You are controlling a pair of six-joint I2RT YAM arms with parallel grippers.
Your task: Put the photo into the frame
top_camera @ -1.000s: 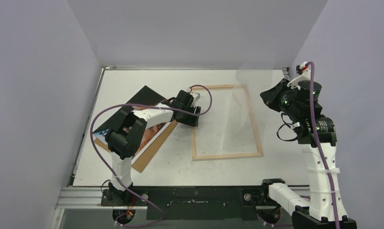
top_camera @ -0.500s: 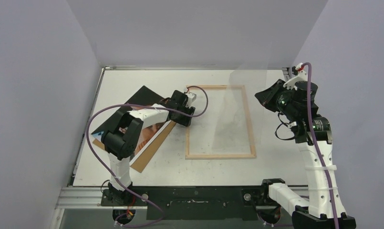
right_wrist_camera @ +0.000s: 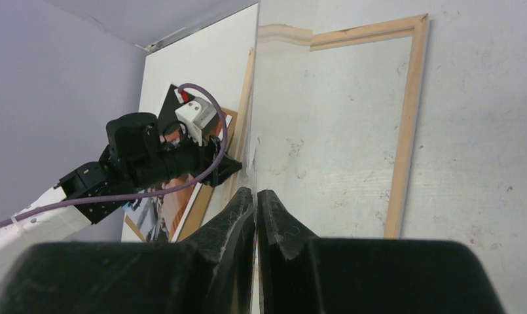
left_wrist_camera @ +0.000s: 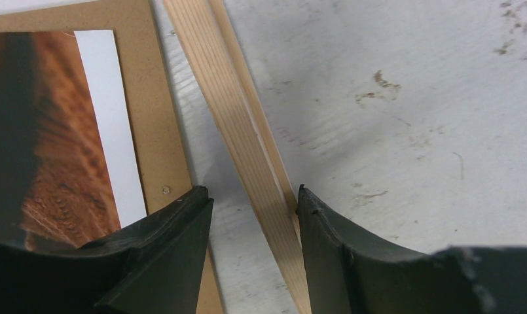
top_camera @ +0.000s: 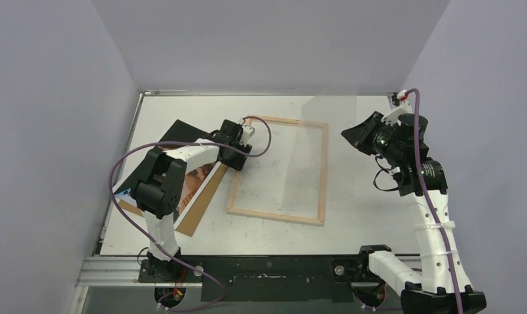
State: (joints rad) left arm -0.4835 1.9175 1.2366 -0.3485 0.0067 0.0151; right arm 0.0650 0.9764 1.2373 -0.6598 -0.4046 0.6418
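Note:
The light-wood frame (top_camera: 277, 216) lies flat and skewed at mid-table. My left gripper (top_camera: 237, 160) stands open astride its left slat (left_wrist_camera: 237, 124). The right finger touches the slat's inner edge and the left finger is apart from it. The photo (top_camera: 196, 183), a dark print with an orange figure and white border (left_wrist_camera: 57, 150), lies on a brown backing board (left_wrist_camera: 152, 98) just left of the frame, partly hidden by my left arm. Raised at the right, my right gripper (top_camera: 352, 134) is shut on a clear pane (right_wrist_camera: 256, 131) held above the frame (right_wrist_camera: 404, 124).
The backing board (top_camera: 196, 222) sticks out under the photo toward the frame. Purple-grey walls close in the left, back and right. The left arm's purple cable (top_camera: 126, 170) loops over the photo. A black rail (top_camera: 267, 268) runs along the near edge.
The frame has slid left and turned, so its left slat now lies close to the backing board. My left gripper moved left with it and narrowed. The right gripper shifted slightly left, still holding the pane.

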